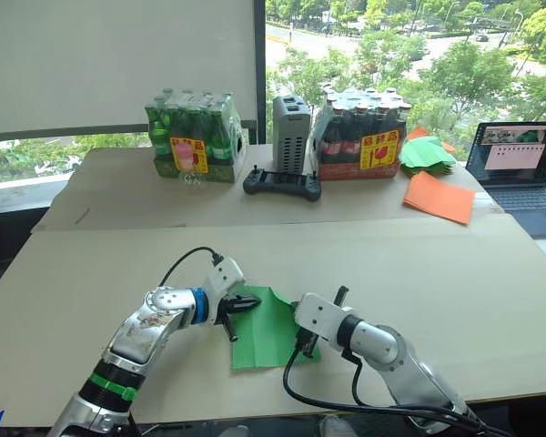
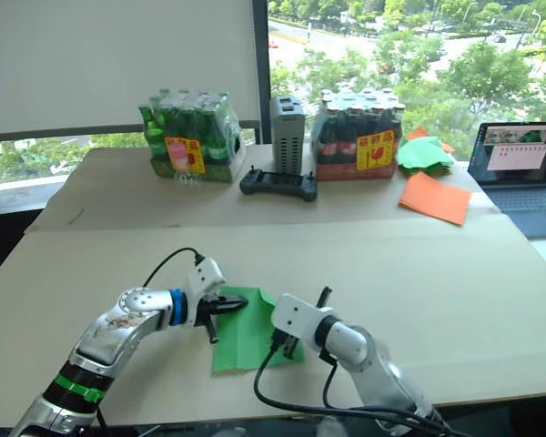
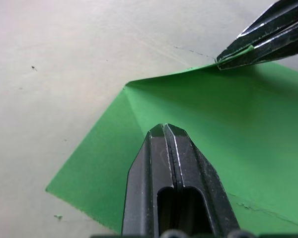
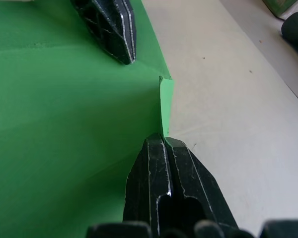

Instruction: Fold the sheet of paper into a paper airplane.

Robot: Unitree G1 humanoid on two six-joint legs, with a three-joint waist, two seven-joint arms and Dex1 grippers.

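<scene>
My right jaws (image 4: pixel 164 141) are clenched on the raised edge of the sheet (image 1: pixel 268 332), pinching a thin strip of it at the far-right side. My left jaws (image 3: pixel 165 130) are closed with nothing between them, their tips pressing flat on the sheet near its left edge, where one corner lies flat beside a slanted bend. The sheet lies on the tabletop (image 1: pixel 455 282) close in front of me, between my two arms.

The risks, as I judge them: the paper is thin and bright green, smooth, and already creased, so it will tear or crumple easily if my right jaws pull while the left ones pin it hard. If the left tips slide, the sheet will skate across the pale, smooth tabletop and the crease will land crooked. The pinched strip is narrow; it could slip out of my right jaws mid-fold, and the flap would spring back. A skewed crease now would leave the nose off centre.

Well behind, on the far board, stand two shrink-wrapped packs of bottles (image 1: pixel 193 137), a grey box (image 1: pixel 290 134) and a black controller (image 1: pixel 282 185); an orange sheet (image 1: pixel 439 197) and a heap of green papers (image 1: pixel 425 153) lie to the right, beside a laptop (image 1: pixel 519 168). All are well apart from my work.
</scene>
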